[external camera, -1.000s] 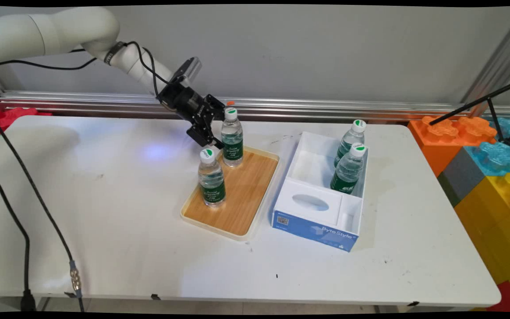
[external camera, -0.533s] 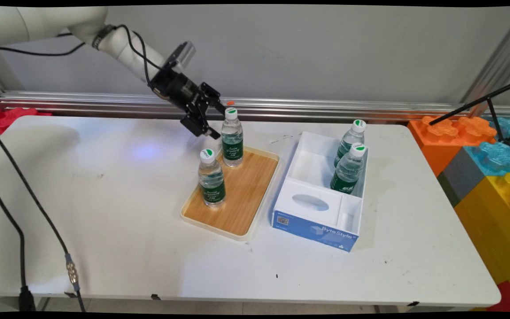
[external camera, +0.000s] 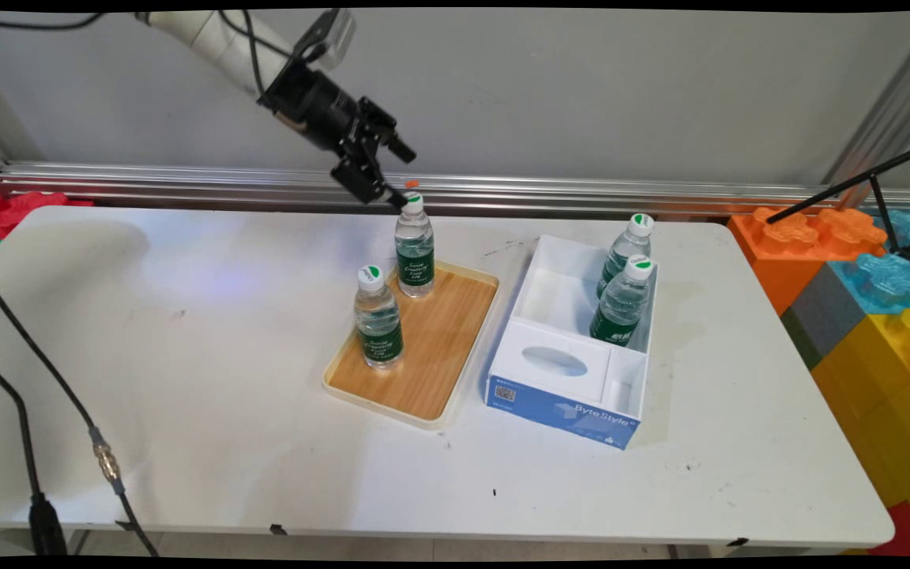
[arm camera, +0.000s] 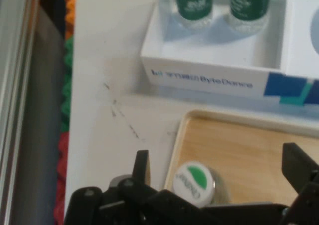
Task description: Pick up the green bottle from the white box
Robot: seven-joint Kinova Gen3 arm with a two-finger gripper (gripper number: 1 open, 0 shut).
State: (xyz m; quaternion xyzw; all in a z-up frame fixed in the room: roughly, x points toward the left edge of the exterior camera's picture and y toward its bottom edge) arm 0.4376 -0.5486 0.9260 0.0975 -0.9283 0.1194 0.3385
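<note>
Gripper [external camera: 397, 175] released, empty, hanging just above cap of rear bottle [external camera: 414, 245] at tray's [external camera: 467, 276] far corner; 2nd bottle [external camera: 377, 318] on tray's near-left edge.

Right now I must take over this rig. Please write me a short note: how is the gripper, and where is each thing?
Gripper: open, holding nothing, in the air just above the far bottle. In the hand view that bottle's cap lies low between the fingers, not touched.
Tray: on the table, left of the box. The far bottle and the near bottle stand upright on it, apart from each other.
Box: open, white and blue. Two bottles stand in its large far compartment, by the right wall.
</note>
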